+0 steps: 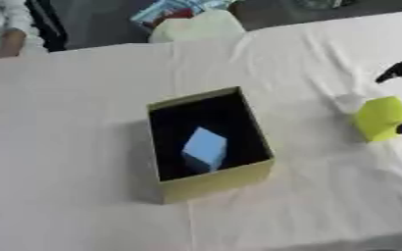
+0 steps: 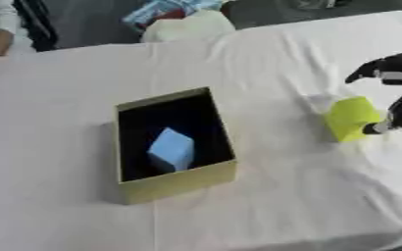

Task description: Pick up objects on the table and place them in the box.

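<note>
While the box [image 2: 177,184] sits open near the middle of the table [image 2: 59,122], the robot's right hand [image 2: 391,93] reaches in from the right edge toward a yellow-green block [image 2: 352,119]. That block lies on the white cloth well to the right of the box, clear of its wall. One dark fingertip [image 2: 374,129] touches the block's lower right edge; another finger [image 2: 363,72] sticks out above and beyond the block, not touching it. The fingers are spread on either side of the block rather than closed round it — the hand has hold of nothing, and the block rests on the cloth.

The box is olive-yellow on the outside and black inside, rectangular, set a little askew to the table edge. A light blue block [image 2: 172,149] lies inside it, tilted on the black floor, nearer the front wall than the back.

White cloth covers the whole table, creased in places, with a fold line running from the front edge up toward the box. Past the far edge of the table a pale rounded thing [image 2: 187,27] shows, with something blue and red [image 2: 166,11] behind it — neither can be made out further.

No left hand shows in either view. Only the fingers and a part of the right hand are inside the view, at its right edge.
</note>
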{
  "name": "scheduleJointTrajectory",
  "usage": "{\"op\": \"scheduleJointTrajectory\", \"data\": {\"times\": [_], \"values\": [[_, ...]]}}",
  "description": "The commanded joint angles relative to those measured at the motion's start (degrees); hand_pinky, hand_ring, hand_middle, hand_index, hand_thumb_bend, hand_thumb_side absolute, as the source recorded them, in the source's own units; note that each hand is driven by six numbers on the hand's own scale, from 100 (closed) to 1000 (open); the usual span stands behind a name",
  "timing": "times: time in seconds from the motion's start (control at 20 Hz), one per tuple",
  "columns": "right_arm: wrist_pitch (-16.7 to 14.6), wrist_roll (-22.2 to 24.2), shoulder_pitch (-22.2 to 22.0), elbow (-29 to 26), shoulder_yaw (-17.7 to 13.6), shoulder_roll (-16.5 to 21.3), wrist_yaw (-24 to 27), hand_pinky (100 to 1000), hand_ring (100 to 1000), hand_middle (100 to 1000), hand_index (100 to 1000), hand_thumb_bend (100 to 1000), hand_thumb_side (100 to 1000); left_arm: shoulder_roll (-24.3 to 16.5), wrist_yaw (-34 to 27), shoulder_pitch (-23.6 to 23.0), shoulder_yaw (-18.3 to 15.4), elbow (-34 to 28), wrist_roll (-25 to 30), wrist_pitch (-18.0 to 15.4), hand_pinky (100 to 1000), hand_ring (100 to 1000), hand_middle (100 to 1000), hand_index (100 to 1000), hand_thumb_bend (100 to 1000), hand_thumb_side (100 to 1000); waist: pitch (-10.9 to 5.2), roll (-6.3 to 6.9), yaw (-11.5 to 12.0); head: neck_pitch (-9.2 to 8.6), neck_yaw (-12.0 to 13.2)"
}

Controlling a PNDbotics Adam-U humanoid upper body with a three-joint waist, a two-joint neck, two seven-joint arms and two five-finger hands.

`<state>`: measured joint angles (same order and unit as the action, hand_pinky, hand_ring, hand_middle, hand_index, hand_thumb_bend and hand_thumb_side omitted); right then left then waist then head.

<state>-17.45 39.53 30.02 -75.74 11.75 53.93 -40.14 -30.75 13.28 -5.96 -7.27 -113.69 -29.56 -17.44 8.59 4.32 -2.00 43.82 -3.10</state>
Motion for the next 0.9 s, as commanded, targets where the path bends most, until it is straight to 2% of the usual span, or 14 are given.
{"op": "scheduleJointTrajectory", "data": {"times": [0.05,0.25,0.45,0.8,0.9], "values": [[-0.60,0.08,1.08,0.54,-0.19,1.08,-0.70,892,958,907,951,539,326,-0.82,-0.29,0.47,-0.37,-0.90,0.18,-0.11,694,646,701,887,281,967,-0.51,-0.18,0.11,0.30,0.15],[-0.71,-0.20,1.41,1.88,0.05,0.42,-1.67,884,950,876,932,538,326,-0.78,-0.35,0.51,-0.32,-0.90,0.26,-0.15,693,644,699,886,280,968,-0.55,-0.16,0.27,0.30,0.17],[-0.59,-1.54,1.71,3.03,0.02,-0.18,-2.90,864,913,802,874,523,340,-0.74,-0.40,0.51,-0.32,-0.90,0.32,-0.16,691,641,693,884,280,968,-0.54,-0.13,0.41,0.30,0.22],[0.41,-6.03,1.85,2.36,0.18,-0.56,-3.51,795,725,528,665,482,319,-0.74,-0.50,0.58,-0.26,-0.90,0.42,-0.14,685,639,688,882,280,968,-0.59,-0.19,0.46,0.30,0.44],[0.80,-7.25,1.78,1.81,0.14,-0.59,-3.09,791,709,506,646,460,303,-0.75,-0.48,0.56,-0.29,-0.90,0.40,-0.13,684,638,686,881,280,968,-0.61,-0.19,0.50,0.30,0.58]]}}
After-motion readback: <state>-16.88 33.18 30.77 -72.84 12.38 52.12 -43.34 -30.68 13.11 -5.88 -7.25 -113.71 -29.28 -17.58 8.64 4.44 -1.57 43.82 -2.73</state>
